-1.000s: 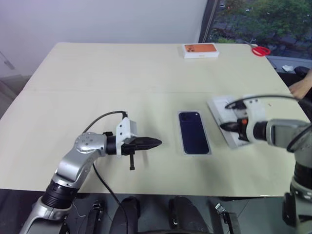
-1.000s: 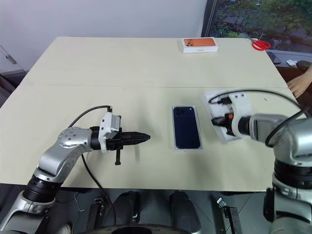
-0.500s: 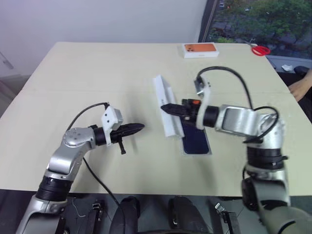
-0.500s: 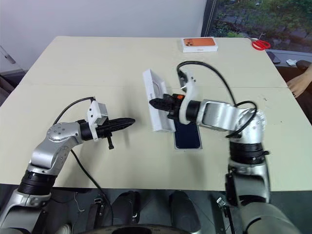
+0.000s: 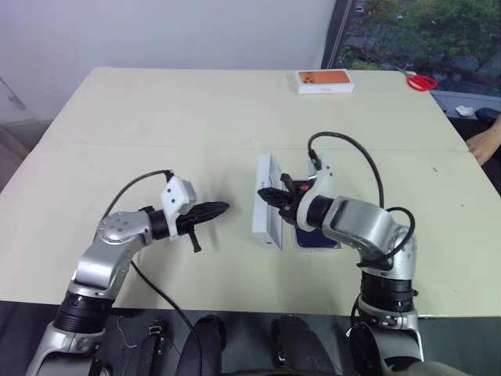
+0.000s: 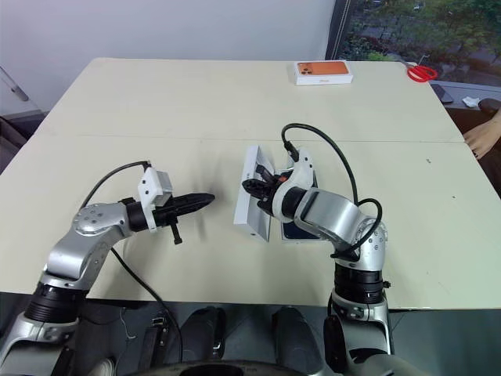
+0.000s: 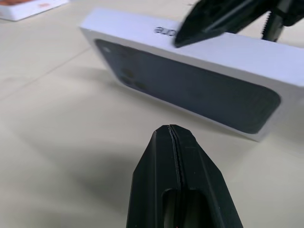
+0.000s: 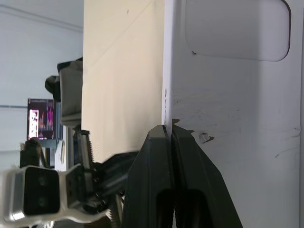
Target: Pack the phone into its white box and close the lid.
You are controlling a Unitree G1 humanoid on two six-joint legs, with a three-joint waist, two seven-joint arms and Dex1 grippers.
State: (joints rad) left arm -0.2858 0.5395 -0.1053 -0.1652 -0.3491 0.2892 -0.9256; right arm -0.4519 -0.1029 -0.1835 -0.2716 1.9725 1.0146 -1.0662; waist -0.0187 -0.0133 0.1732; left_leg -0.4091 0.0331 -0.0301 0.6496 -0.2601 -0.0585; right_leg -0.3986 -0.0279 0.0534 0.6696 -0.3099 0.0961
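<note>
The lid (image 5: 266,205) is a white shell with a dark phone picture on its outer face (image 7: 190,85). It stands on its long edge just left of the phone. My right gripper (image 5: 268,193) is shut on its upper wall, and its plain white inside (image 8: 228,95) faces that arm. The dark blue phone (image 5: 311,238) lies flat under my right forearm. A thin white rim (image 5: 317,247) around it looks like the white box. My left gripper (image 5: 221,208) is shut and empty, pointing at the lid's printed face from a short gap away.
An orange-topped box (image 5: 322,80) sits at the table's far edge, with red scissors (image 5: 419,81) to its right. A person's hand (image 5: 487,141) shows at the right edge. Bare tabletop lies behind the lid and to the left.
My right arm swung the lid from the right of the phone across to its left, rolling it up onto its edge. My left gripper shifted slightly and turned more toward the lid.
</note>
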